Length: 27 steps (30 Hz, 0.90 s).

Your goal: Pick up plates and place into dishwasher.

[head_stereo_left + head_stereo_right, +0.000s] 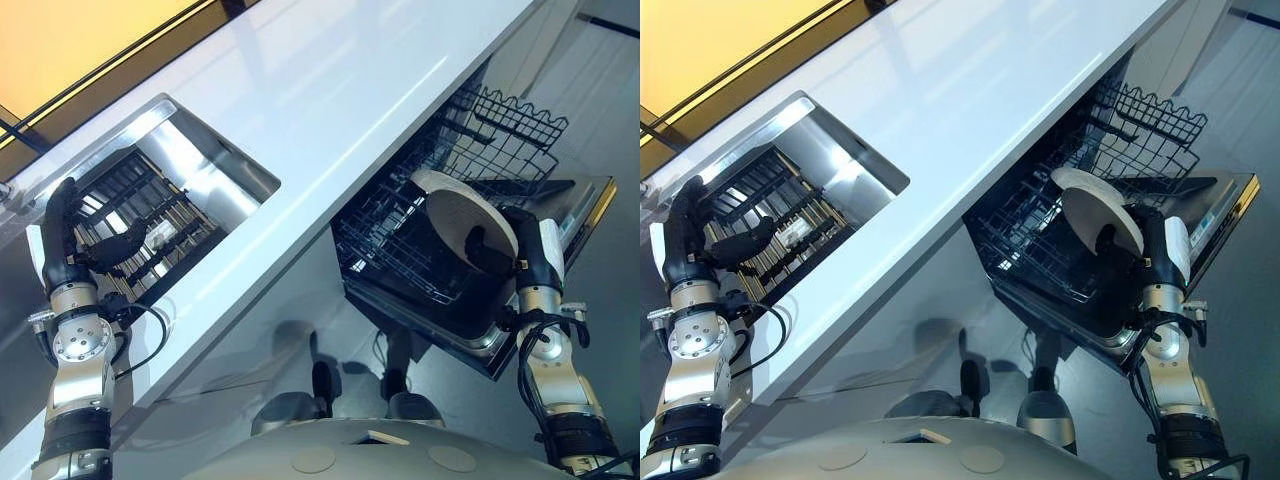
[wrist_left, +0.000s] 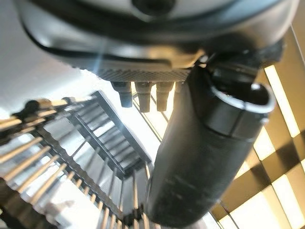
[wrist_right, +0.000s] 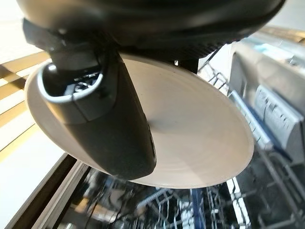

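A pale round plate point(image 1: 468, 220) is held by the right hand point(image 1: 520, 252) over the pulled-out wire rack point(image 1: 420, 235) of an open dishwasher point(image 1: 565, 215). The plate is pinched near its rim, with the thumb point(image 3: 102, 119) laid across the face turned toward the wrist camera and the fingers hidden behind the far side; the plate is tilted on edge, clear of the rack's dark tines beneath it. In the right wrist view the plate's broad underside is seen above the rack's wires, with the dishwasher's grey inner door panel point(image 3: 274, 112) to one side.

A long white countertop point(image 1: 330, 110) is seen running diagonally between the two arms. A steel sink point(image 1: 185, 165) is set into it, and a dish rack point(image 1: 150, 225) with dark and light bars is seen inside the basin.

The left hand point(image 1: 62, 235) is raised over the left part of the sink, its thumb over the dish rack. Its fingers are extended upward and loosely straight, its thumb point(image 2: 205, 143) is spread out to the side, and nothing is held in it. In the left wrist view the fingertips point(image 2: 143, 95) are seen in a short row above the rack's bars, apart from them.

A yellow-lit surface point(image 1: 80, 40) framed by a dark band is seen beyond the countertop's far edge.
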Available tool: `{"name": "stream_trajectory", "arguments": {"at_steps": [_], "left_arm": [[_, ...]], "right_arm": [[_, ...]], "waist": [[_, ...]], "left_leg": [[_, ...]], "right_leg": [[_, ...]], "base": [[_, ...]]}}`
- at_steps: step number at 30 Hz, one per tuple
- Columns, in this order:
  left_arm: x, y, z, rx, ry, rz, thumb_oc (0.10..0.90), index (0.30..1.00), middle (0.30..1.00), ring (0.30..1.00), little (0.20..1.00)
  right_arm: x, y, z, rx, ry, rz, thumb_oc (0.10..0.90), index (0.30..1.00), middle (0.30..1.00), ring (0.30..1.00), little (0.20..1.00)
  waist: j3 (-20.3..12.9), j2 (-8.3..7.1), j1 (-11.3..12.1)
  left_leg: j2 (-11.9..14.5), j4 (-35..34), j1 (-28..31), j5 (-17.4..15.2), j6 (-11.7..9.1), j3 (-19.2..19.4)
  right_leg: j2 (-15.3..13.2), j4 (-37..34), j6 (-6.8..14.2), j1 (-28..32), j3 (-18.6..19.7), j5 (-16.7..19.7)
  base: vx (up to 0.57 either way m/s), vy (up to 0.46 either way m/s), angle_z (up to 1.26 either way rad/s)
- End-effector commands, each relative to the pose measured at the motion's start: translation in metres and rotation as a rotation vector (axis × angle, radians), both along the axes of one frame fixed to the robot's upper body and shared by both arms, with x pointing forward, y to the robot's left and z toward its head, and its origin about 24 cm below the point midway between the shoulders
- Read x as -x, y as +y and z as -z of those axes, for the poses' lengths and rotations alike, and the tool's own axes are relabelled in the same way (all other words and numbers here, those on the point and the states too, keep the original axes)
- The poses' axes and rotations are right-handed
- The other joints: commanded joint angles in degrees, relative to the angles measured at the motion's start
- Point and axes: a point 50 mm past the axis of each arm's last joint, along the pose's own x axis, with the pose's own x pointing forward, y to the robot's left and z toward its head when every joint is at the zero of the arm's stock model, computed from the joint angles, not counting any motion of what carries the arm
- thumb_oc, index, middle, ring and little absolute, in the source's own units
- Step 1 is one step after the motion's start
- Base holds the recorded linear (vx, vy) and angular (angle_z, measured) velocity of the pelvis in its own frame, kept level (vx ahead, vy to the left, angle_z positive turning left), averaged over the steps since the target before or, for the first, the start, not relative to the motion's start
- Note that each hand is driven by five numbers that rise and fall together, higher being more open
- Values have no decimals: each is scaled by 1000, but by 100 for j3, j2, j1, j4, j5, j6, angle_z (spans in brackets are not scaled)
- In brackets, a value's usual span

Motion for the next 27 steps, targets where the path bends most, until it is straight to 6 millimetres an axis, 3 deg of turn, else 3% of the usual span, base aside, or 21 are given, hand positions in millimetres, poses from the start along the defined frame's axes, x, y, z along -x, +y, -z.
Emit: {"name": "stream_trajectory", "arguments": {"at_steps": [1, 6, 12, 19, 27], "left_arm": [[-8, 19, -37, -91, -168, -52, 800, 900, 900, 900, 900], [-7, 16, -33, -72, -176, -52, 800, 900, 900, 900, 900], [-10, 10, -35, -46, -212, -32, 800, 900, 900, 900, 900], [-22, -5, -42, -18, -263, 35, 800, 900, 900, 900, 900], [-41, -35, -48, 4, -286, 183, 800, 900, 900, 900, 900]], "right_arm": [[-26, 25, -83, 31, -425, -208, 100, 300, 300, 300, 200], [-29, 37, -80, 24, -403, -258, 100, 300, 300, 300, 200], [-36, 38, -40, 61, -131, -201, 100, 300, 300, 300, 200], [-40, 45, -5, 63, -21, -84, 100, 300, 300, 300, 200], [-67, 57, 2, 36, -49, 80, 100, 300, 300, 300, 200]], "waist": [[-27, -127, 107], [21, -132, 162], [118, -140, 239], [286, -85, 379], [493, 24, 673]], "left_leg": [[-217, 323, -5, -705, 93, -191], [-239, 341, -87, -677, 98, -210], [-259, 352, -188, -617, 90, -246], [-302, 424, -304, -568, 96, -353], [-393, 556, -453, -570, 122, -489]], "right_leg": [[30, 1074, 111, -684, -44, -721], [9, 1137, 114, -771, -43, -730], [-31, 1224, 111, -880, -70, -722], [-74, 1342, 91, -983, -87, -704], [-158, 1392, 78, -1048, -136, -638]], "base": [[-26, 53, 2], [-28, 45, 4], [-34, 45, 6], [-27, 34, 7], [-21, 26, 15]]}}
